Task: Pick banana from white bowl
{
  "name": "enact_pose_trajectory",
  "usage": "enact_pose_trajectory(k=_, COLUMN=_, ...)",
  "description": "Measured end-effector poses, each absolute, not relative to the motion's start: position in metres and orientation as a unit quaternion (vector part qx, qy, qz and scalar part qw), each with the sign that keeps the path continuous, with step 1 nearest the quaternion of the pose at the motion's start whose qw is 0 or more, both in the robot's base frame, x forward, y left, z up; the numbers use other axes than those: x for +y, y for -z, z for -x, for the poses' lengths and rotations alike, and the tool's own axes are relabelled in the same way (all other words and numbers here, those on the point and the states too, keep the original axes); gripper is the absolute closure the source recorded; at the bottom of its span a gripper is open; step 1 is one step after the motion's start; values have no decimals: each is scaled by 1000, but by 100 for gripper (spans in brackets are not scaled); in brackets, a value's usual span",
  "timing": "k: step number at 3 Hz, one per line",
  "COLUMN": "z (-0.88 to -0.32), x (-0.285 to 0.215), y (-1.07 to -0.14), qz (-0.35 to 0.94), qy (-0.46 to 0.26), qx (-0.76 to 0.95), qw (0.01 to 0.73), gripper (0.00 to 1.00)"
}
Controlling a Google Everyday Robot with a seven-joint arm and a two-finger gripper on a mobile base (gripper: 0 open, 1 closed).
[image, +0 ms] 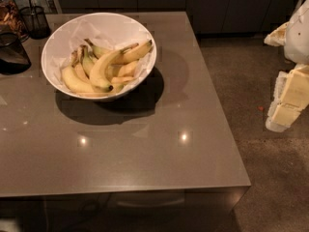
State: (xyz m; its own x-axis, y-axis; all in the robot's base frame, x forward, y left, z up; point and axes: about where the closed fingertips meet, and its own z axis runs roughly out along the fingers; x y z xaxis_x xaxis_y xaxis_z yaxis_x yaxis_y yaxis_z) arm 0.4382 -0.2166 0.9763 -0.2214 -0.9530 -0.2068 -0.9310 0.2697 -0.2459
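The white bowl [55, 40] stands on the table's far left, lined with crinkled white paper. Several yellow bananas lie in it. The long curved banana [100, 69] with a small black tip lies on top, near the bowl's middle, tip pointing toward the front. Shorter bananas with greenish-brown stems lie around and under it. My gripper [288, 99] shows as pale, yellowish blocks at the right edge of the camera view, over the floor. It is well to the right of the table and far from the bowl. Nothing shows in it.
A dark wire-mesh cup [34, 21] and a dark glass vessel [10, 52] stand left of the bowl, with a jar [8, 13] behind. The grey-brown table [145, 149] ends at a front edge and a right edge. Speckled floor [241, 81] lies to the right.
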Motion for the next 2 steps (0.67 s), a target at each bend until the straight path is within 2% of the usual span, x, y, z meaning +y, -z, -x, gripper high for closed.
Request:
enact_pose_trajectory(k=1, z=-438, x=-217, y=-976, qz=603, qy=35, qx=781, qw=159, gripper=0)
enact_pose_trajectory(k=2, z=-450, x=-196, y=-982, qz=635, qy=29, qx=753, qw=172, gripper=0)
